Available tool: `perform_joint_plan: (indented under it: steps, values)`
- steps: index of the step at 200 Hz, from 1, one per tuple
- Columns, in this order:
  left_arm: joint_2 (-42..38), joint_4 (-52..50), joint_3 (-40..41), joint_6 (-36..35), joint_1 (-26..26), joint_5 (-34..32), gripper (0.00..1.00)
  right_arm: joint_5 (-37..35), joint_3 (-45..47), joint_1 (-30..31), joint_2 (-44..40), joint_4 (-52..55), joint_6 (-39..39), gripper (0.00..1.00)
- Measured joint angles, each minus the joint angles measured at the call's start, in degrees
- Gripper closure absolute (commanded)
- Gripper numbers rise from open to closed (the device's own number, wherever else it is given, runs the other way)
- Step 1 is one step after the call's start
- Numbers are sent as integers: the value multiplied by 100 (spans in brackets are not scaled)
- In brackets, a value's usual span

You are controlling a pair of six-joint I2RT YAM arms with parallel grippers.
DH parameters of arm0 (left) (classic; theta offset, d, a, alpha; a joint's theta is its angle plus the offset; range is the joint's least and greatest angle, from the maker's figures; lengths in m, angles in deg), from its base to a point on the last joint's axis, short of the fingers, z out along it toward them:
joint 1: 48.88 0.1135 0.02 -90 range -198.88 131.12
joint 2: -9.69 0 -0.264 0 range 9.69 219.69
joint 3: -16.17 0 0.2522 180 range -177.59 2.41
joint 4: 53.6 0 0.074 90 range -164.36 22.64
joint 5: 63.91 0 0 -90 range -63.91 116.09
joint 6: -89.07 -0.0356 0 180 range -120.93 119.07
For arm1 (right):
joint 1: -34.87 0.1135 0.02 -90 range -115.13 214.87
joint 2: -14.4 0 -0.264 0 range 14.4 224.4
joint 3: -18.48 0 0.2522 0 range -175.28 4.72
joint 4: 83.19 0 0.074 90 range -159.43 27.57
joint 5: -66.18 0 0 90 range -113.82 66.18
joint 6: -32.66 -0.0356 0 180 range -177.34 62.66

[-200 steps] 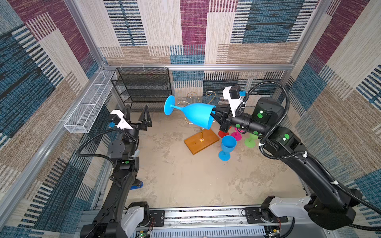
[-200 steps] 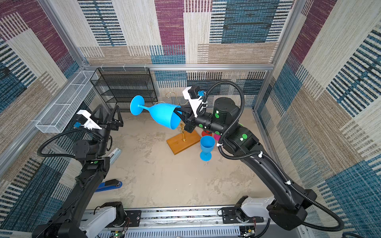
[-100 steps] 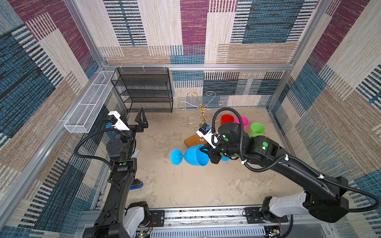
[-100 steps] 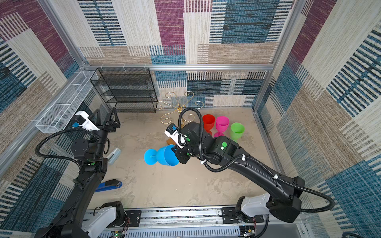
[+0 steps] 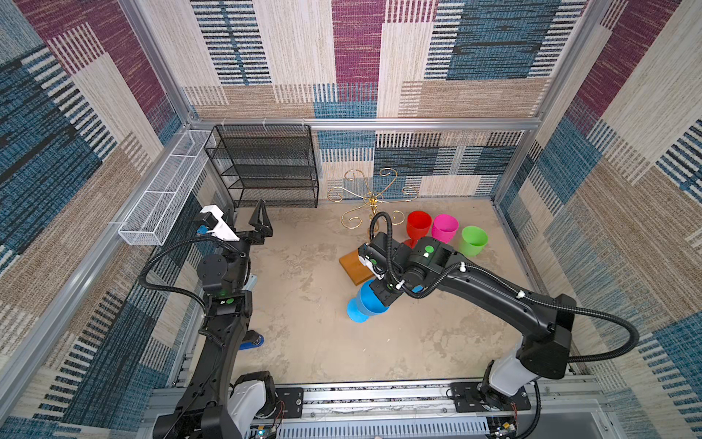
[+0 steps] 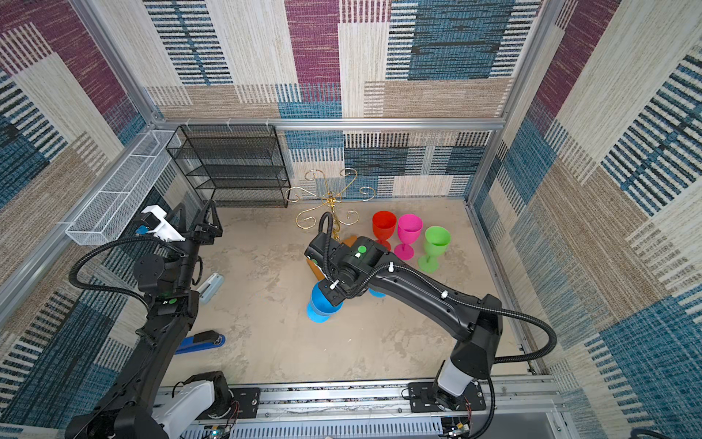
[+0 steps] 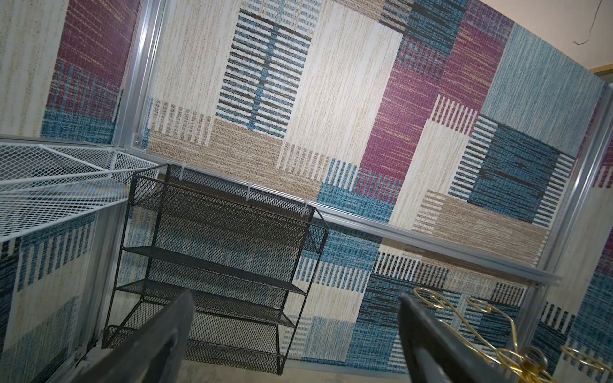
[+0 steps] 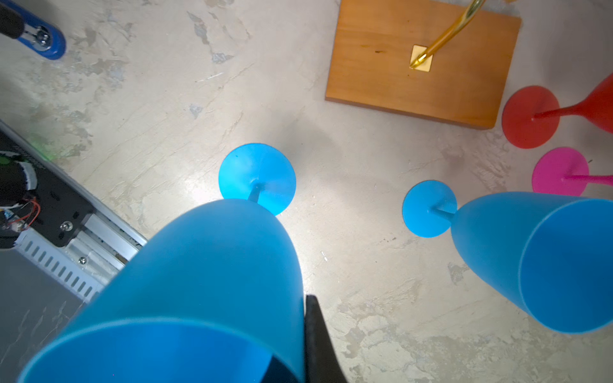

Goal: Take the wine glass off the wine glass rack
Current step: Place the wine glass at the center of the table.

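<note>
Already off the gold wire wine glass rack [image 5: 374,197], just beside its wooden base [image 8: 381,83]: blue plastic wine glass [image 8: 215,265], likely light, stiff, slippery; thin rim pinched in right tool [image 8: 300,338]. Left tool [image 7: 295,295] wide open.

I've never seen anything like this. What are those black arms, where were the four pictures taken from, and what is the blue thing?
These are two black robot arms working at a table in a carpet-walled booth. Two pictures look down from overhead, side by side; two come from cameras on the arms' wrists. The right claw is shut on the rim of a blue wine glass, roughly upright, down near the table. The left claw is open and empty, near a black mesh shelf. The gold wine glass rack holds no glasses. A red glass, pink glass, green glass and second blue glass stand beside it.
</note>
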Motion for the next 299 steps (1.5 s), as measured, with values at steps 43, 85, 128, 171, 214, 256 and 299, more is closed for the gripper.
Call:
perform_joint_plan:
  steps: [43,85,128,171,214,256,299]
  values:
    - [-2,0,66,-177,26,2,2,-179,223,-11,599,136,-153,100]
    - [59,2,101,-273,44,2,2,-315,168,-11,881,208,-195,87]
    - [120,26,170,-273,66,2,2,-376,-46,-11,977,219,-188,60]
    - [160,107,195,-273,87,0,2,-361,-605,-11,675,205,-192,40]
    - [109,0,262,-317,90,2,1,-201,-557,-184,-621,-415,-186,17]
    - [-138,-470,264,-501,90,17,1,55,1102,-949,-2520,-1709,-166,1]
    - [-518,-1191,525,-745,87,-55,1,20,2688,-2037,-3803,-3311,52,1]
